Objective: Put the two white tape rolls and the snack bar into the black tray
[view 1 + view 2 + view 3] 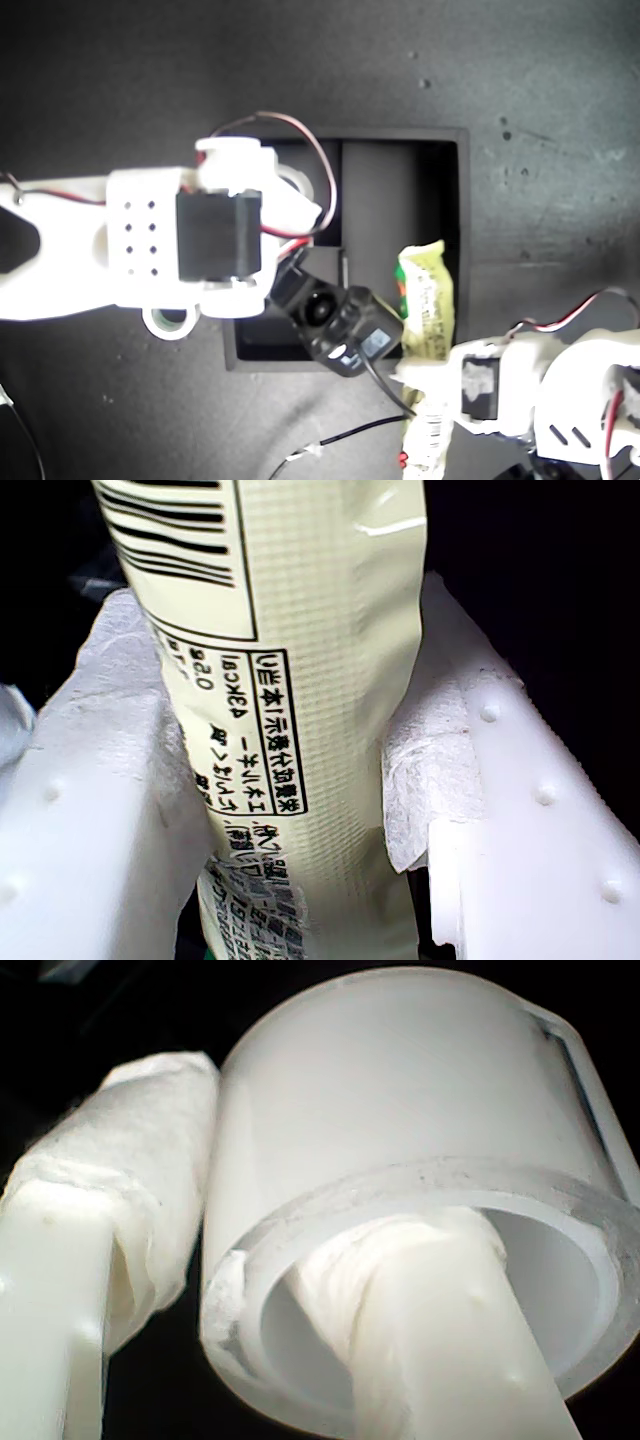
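The first gripper (290, 810) is clamped on the snack bar (425, 300), which lies half over the black tray's (455, 150) near wall toward the exterior view's right. The second gripper (300, 1290) pinches one white tape roll's (400, 1160) wall above the tray. Nothing looks released yet; another roll (168, 322) sits outside the tray's wall on the exterior view's left, and the arms crowd the opening.

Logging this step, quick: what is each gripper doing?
My first gripper: closed on the snack bar.
My second gripper: closed on a white tape roll, one jaw through its centre.
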You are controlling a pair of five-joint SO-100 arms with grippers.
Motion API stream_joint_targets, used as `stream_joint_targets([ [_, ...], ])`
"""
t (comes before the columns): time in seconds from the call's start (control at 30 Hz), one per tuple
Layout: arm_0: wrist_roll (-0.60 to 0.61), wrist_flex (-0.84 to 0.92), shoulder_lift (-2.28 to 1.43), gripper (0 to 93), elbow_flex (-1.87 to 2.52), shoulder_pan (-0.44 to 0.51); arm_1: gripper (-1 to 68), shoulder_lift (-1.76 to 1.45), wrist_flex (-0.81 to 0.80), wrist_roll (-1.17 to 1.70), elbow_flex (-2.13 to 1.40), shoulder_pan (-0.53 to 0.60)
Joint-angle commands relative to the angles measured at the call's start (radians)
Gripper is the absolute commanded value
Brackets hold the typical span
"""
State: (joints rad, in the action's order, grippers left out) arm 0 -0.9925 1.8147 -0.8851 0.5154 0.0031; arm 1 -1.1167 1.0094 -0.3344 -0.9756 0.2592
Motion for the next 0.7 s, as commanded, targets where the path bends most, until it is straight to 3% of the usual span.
stream_joint_targets([
  [0.0, -0.014, 0.017, -0.008, 2.8, -0.049, 0.000, 2.4, 0.017, 0.008, 0.009, 0.071, -0.034],
  [0.33, -0.012, 0.017, 0.000, 14.4, -0.080, 0.009, 7.6, 0.017, 0.054, -0.002, -0.038, -0.124],
  [0.5, 0.017, 0.020, -0.155, 15.4, -0.017, 0.012, 21.0, 0.017, 0.225, 0.052, 0.014, -0.144],
  [0.67, 0.017, 0.020, -0.508, 15.1, 0.229, -0.009, 21.0, 0.008, 0.479, 0.115, 0.181, -0.183],
])
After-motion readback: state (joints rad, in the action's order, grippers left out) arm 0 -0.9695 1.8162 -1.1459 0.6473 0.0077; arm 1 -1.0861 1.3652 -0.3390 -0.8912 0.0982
